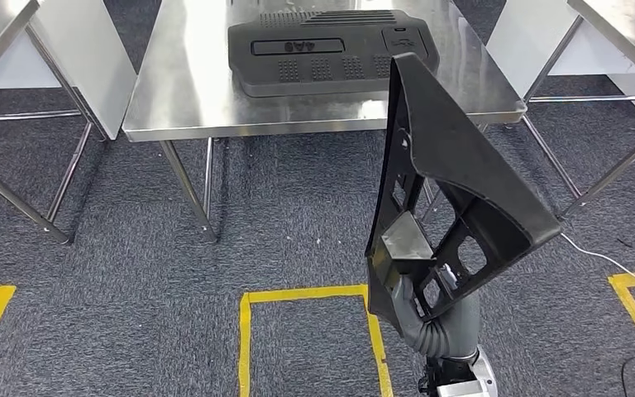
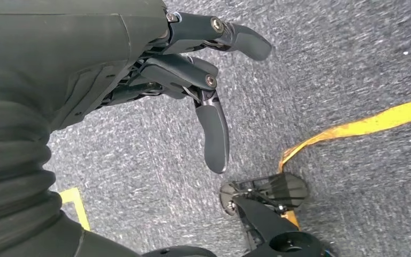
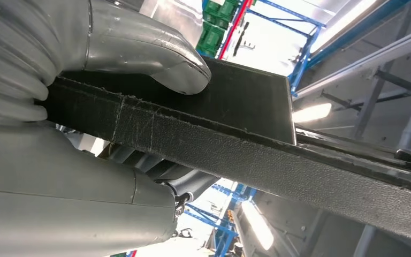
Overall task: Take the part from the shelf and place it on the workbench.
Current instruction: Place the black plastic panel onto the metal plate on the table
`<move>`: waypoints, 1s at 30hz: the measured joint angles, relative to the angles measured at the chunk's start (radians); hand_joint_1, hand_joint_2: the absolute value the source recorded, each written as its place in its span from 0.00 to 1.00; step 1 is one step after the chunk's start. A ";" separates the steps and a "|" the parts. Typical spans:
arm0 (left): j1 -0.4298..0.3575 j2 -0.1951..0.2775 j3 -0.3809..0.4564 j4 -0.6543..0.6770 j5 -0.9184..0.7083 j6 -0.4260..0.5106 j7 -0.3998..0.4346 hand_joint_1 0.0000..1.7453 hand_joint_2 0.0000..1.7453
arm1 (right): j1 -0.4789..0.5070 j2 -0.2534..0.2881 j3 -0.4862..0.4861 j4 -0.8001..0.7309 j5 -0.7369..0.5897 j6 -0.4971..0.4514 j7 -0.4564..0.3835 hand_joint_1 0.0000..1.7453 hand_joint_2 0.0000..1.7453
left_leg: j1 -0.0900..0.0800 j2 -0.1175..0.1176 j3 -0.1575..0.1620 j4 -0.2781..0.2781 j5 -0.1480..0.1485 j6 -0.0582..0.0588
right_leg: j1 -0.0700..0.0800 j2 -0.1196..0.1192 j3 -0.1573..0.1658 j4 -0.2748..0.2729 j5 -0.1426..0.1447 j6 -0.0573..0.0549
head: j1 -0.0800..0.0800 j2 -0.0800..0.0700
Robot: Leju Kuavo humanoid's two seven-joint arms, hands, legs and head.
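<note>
The one marking that can be read is a row of raised characters on the flat black part (image 1: 331, 50) lying on the steel workbench (image 1: 190, 91), toward twelve o'clock in the head view. They stand in a recessed rectangular panel on the part's top face and look like "4A8" seen upside down, though the exact characters cannot be told for sure.
</note>
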 joint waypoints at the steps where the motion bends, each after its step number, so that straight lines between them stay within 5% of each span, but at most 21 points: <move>1: 0.000 0.000 0.000 0.000 0.000 0.000 0.000 0.00 1.00 | 0.000 0.000 0.000 0.000 0.000 0.000 0.000 1.00 1.00 | -0.002 -0.001 0.004 0.000 -0.005 -0.005 | 0.001 -0.002 0.021 -0.045 0.021 -0.003 | 0.000 0.000; 4: -0.001 0.000 0.000 0.000 0.000 0.000 0.000 0.00 1.00 | 0.000 0.000 -0.001 0.000 0.000 0.000 0.000 1.00 1.00 | -0.005 -0.002 0.013 -0.007 -0.012 -0.019 | 0.007 -0.002 0.036 -0.069 0.032 -0.023 | -0.001 0.000; 7: -0.002 0.000 0.000 0.000 0.000 0.000 0.000 0.00 1.00 | -0.001 0.002 -0.002 0.000 0.000 0.000 -0.001 1.00 1.00 | -0.003 0.004 0.008 0.020 -0.031 -0.032 | -0.003 -0.002 0.054 -0.077 0.027 -0.045 | -0.004 0.000; 11: -0.001 0.000 -0.001 0.000 0.000 0.000 0.000 0.00 1.00 | -0.002 0.005 -0.003 0.000 0.001 0.000 -0.001 1.00 1.00 | -0.002 0.009 -0.116 0.247 -0.109 -0.033 | 0.001 -0.002 0.080 -0.079 0.010 -0.069 | -0.007 0.000; 13: 0.000 0.000 -0.003 0.000 -0.001 0.000 -0.001 0.00 1.00 | -0.002 0.006 -0.003 0.000 0.001 0.001 -0.002 1.00 1.00 | -0.002 0.009 -0.143 0.260 -0.080 -0.030 | 0.004 0.002 0.091 -0.079 0.001 -0.071 | -0.007 0.000; 16: 0.000 0.003 -0.008 0.000 -0.004 0.000 -0.005 0.00 1.00 | -0.002 0.007 -0.003 0.001 0.001 0.003 -0.002 1.00 1.00 | -0.004 0.009 -0.072 0.082 0.020 -0.020 | 0.008 0.007 0.111 -0.078 -0.019 -0.060 | -0.007 0.000; 18: -0.002 0.004 -0.012 0.000 -0.008 0.000 -0.007 0.00 1.00 | -0.004 0.007 -0.003 0.001 0.001 0.005 -0.002 1.00 1.00 | -0.007 0.009 -0.039 0.016 0.028 -0.014 | 0.012 0.008 0.117 -0.081 -0.030 -0.049 | -0.007 0.000; 22: -0.002 0.002 -0.015 0.000 -0.011 0.002 -0.011 0.00 1.00 | -0.007 0.008 -0.004 0.001 0.000 0.006 -0.003 1.00 1.00 | -0.008 0.006 -0.013 0.001 0.015 0.009 | 0.010 0.007 0.129 -0.060 -0.039 -0.027 | -0.005 0.000; 24: -0.002 0.001 -0.015 0.000 -0.012 0.003 -0.013 0.00 1.00 | -0.010 0.008 -0.005 0.001 0.000 0.006 -0.003 1.00 1.00 | -0.006 0.005 0.001 -0.003 0.012 0.017 | 0.008 0.005 0.078 0.025 -0.071 -0.026 | -0.001 0.000; 27: -0.002 0.002 -0.016 0.000 -0.012 0.003 -0.014 0.00 1.00 | -0.009 0.007 -0.006 0.002 0.000 0.007 -0.003 1.00 1.00 | -0.008 0.003 0.009 -0.003 0.000 0.021 | 0.007 0.005 -0.051 0.191 -0.113 -0.025 | 0.001 0.000; 28: -0.001 0.001 -0.016 0.000 -0.012 0.003 -0.014 0.00 1.00 | -0.009 0.007 -0.006 0.002 0.000 0.007 -0.003 1.00 1.00 | -0.008 0.002 0.015 -0.003 -0.006 0.021 | 0.007 0.005 -0.072 0.193 -0.102 -0.019 | 0.002 0.000; 30: 0.000 0.001 -0.018 0.000 -0.012 0.003 -0.014 0.00 1.00 | -0.008 0.007 -0.006 0.003 0.000 0.007 -0.003 1.00 1.00 | -0.008 -0.001 0.033 -0.003 -0.021 0.018 | 0.007 0.005 -0.061 0.097 -0.034 -0.003 | 0.002 0.000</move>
